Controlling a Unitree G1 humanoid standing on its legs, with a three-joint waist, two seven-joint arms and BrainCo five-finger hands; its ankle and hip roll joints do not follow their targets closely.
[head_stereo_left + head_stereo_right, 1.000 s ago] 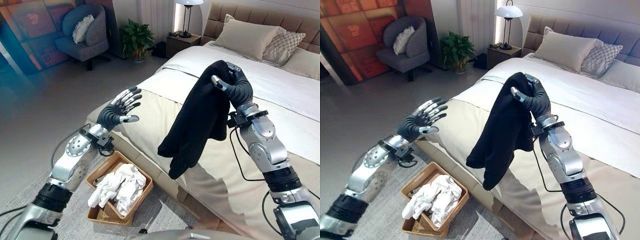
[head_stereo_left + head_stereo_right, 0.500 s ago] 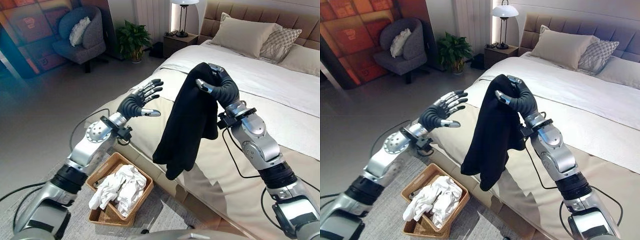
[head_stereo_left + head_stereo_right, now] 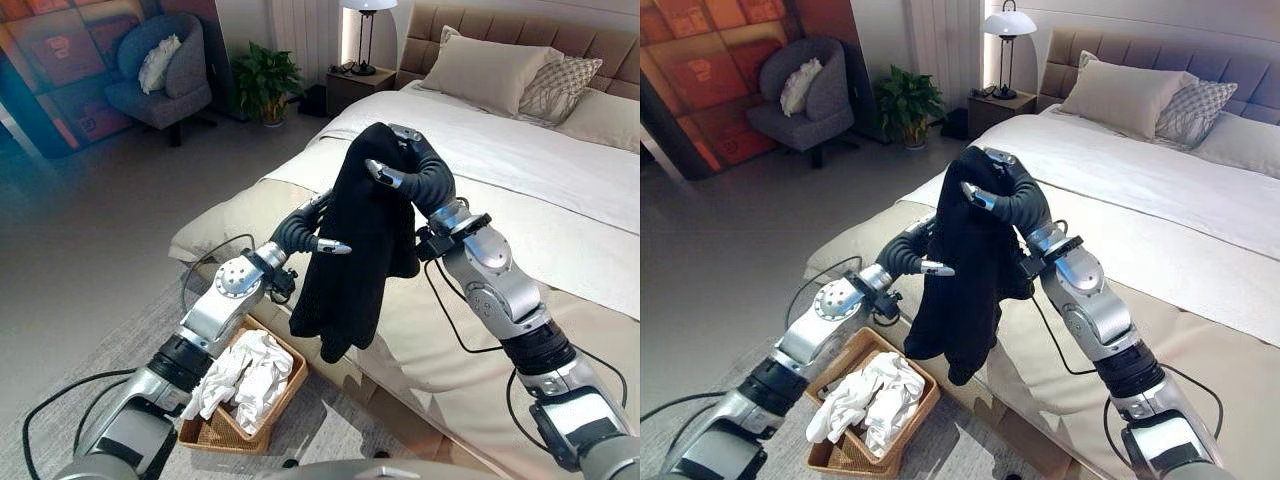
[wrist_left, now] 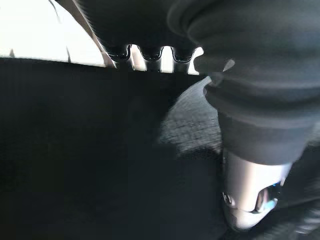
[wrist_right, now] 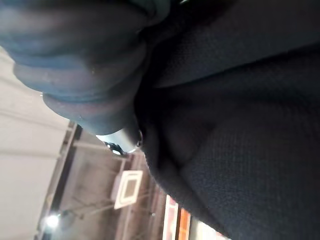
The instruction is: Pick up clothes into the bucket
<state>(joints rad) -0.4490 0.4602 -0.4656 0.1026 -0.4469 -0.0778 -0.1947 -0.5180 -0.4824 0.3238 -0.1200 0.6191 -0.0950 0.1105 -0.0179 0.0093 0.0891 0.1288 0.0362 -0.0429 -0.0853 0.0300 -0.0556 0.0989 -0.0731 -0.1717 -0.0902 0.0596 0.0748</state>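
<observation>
Black garment (image 3: 355, 250): held up in the air above the near left edge of the bed, hanging down in a long fold; its lower end hangs above the floor, just right of the basket.
Right hand (image 3: 405, 165): raised at the top of the garment, fingers curled over the bunched cloth and clamping it.
Left hand (image 3: 305, 232): reaches in from the left at the garment's middle; thumb juts toward the cloth, fingers hidden behind the fabric, so its grip cannot be told.
Basket (image 3: 290, 385): wicker, on the floor at the near left, beside the bed's edge.
White clothes (image 3: 240, 372): piled inside the basket.
Bed (image 3: 560, 190): right and far, with white sheet, beige cover and pillows at the far end.
Armchair (image 3: 160, 70): far left.
Potted plant (image 3: 265, 80): far, right of the armchair.
</observation>
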